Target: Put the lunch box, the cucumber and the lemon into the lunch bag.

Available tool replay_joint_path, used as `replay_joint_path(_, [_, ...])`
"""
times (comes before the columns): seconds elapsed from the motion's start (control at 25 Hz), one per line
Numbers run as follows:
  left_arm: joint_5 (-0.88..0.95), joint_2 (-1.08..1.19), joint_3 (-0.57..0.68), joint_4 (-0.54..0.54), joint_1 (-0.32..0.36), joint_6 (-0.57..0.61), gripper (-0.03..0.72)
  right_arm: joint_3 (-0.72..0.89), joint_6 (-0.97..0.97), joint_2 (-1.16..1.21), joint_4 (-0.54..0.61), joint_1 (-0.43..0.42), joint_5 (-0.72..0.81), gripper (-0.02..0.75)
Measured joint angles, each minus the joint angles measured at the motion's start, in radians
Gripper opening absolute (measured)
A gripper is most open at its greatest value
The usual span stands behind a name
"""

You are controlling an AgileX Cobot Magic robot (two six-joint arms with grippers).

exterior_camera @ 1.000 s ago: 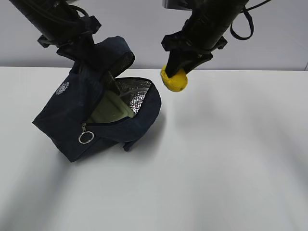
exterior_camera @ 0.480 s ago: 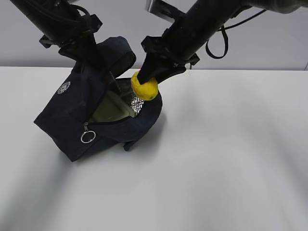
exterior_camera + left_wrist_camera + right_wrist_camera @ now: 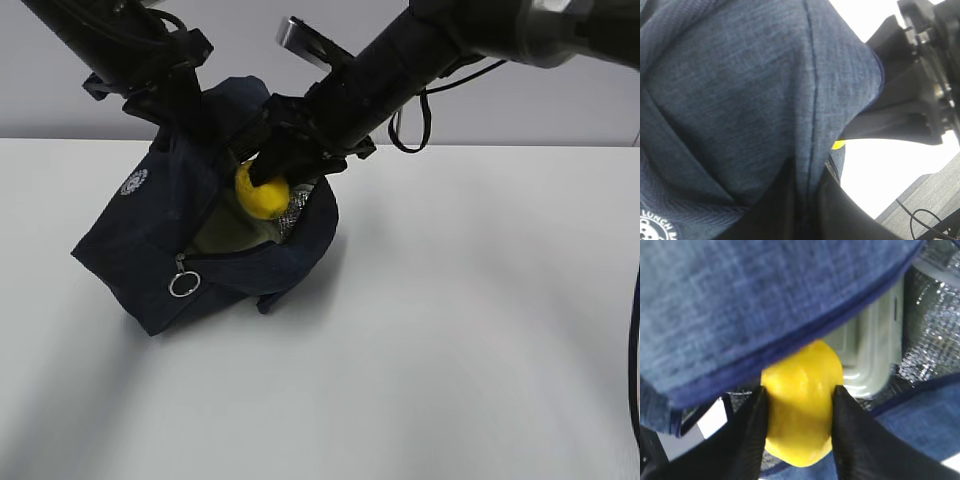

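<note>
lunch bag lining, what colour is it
Silver foil with a quilted pattern; the lunch bag lining shows best in the right wrist view.

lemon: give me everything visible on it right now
The lemon is small, bright yellow, oval, with a smooth, slightly glossy skin. The right gripper pinches it from both sides, one black finger on each flank. It hangs at the open mouth of the lunch bag, just under the raised flap, above the pale green lunch box on silver lining. Not yet released.
</note>
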Motion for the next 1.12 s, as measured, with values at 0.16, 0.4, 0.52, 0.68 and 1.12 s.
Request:
replay_joint_path(0.16, [-0.002,0.0,0.0,0.0,0.0,0.0,0.011,0.0,-0.013,0.03,0.061,0.0,-0.022,0.291])
replay_joint_path(0.4, [-0.002,0.0,0.0,0.0,0.0,0.001,0.011,0.002,-0.039,0.052,0.096,0.0,-0.05,0.326])
replay_joint_path(0.52, [-0.002,0.0,0.0,0.0,0.0,0.001,0.011,0.002,-0.047,0.052,0.1,0.0,-0.05,0.336])
replay_joint_path(0.68, [-0.002,0.0,0.0,-0.002,0.0,0.001,0.011,0.002,-0.061,0.052,0.108,0.0,-0.05,0.363])
replay_joint_path(1.12, [-0.002,0.0,0.0,-0.004,0.0,0.001,0.011,0.002,-0.05,0.052,0.114,-0.009,-0.019,0.403])
